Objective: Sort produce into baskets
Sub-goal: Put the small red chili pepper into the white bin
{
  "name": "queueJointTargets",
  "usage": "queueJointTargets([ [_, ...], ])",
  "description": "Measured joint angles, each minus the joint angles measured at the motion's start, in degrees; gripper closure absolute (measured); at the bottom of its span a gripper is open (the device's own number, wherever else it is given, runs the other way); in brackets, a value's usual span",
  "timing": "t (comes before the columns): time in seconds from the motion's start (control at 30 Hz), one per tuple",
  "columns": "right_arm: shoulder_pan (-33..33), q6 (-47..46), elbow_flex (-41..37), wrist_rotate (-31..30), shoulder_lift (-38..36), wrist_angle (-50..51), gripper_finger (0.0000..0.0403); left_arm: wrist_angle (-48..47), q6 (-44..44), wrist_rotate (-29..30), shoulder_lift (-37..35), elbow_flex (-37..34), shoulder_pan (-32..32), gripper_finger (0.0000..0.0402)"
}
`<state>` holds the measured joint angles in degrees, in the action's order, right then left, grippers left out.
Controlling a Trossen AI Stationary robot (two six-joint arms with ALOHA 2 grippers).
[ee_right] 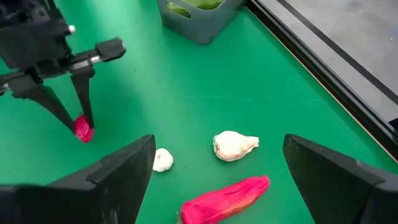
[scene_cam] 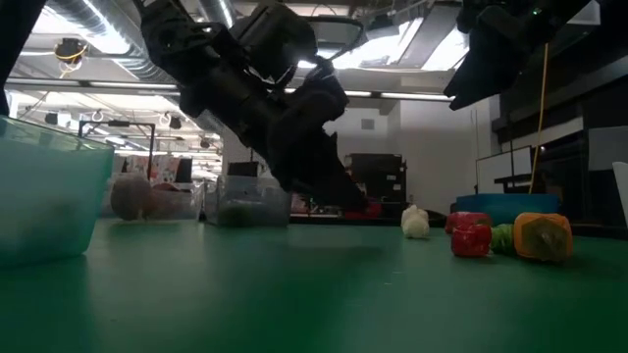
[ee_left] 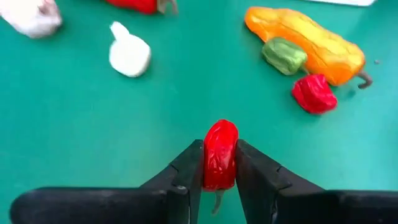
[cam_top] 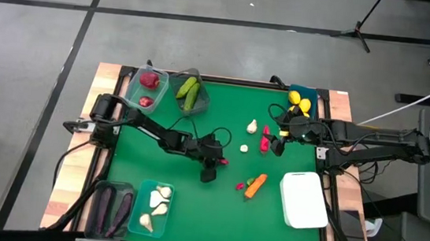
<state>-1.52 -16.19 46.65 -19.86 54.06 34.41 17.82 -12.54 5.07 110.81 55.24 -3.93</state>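
My left gripper (cam_top: 219, 162) is out over the middle of the green mat, shut on a small red pepper (ee_left: 219, 155). My right gripper (cam_top: 278, 142) hangs open above the mat's right half, holding nothing. Below it lie a large garlic bulb (ee_right: 235, 146), a small garlic bulb (ee_right: 163, 160) and a long red pepper (ee_right: 227, 198). An orange carrot (ee_left: 308, 43) with a green piece (ee_left: 283, 55) and a small red piece (ee_left: 314, 93) lies on the mat to the right of my left gripper. My left gripper pinches the small red pepper by its two sides (ee_left: 211, 167) between the two fingers, at their free ends (ee_right: 87, 124). The fingers slant down from the table's left. The pepper stands on end in the hold, its stem (ee_left: 216, 202) hanging down, close above the mat.
Baskets stand along the edges: red fruits (cam_top: 149, 86) and cucumbers (cam_top: 190, 93) far left, lemons (cam_top: 300, 101) far right, eggplants (cam_top: 110, 209) and garlic (cam_top: 153, 207) near left. A flat white tray (cam_top: 304, 199) lies near right. Bare mat lies between the left baskets.
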Motion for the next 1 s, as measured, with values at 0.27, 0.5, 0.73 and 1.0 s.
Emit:
queueJointTargets([
  [0.27, 0.00, 0.00, -0.02, 0.15, -1.78, 0.31, 0.0052, 0.98, 1.58, 0.12, -4.24, 0.02, 3.23, 0.0323],
  [0.5, 0.04, -0.35, -0.02, 1.51, -6.07, -0.05, 0.0052, 0.00, 3.21, 0.11, -9.04, 0.04, 5.46, 0.0323],
  [0.73, 0.00, -1.42, -0.02, 1.51, -9.84, 0.31, 0.0052, -5.01, 3.87, -0.78, -13.80, 0.09, 3.55, 0.0323],
  [1.0, 0.00, -1.53, -0.01, 1.44, -11.56, 0.67, 0.0052, 2.18, 4.18, -0.38, -13.95, 0.09, 0.81, 0.0323],
])
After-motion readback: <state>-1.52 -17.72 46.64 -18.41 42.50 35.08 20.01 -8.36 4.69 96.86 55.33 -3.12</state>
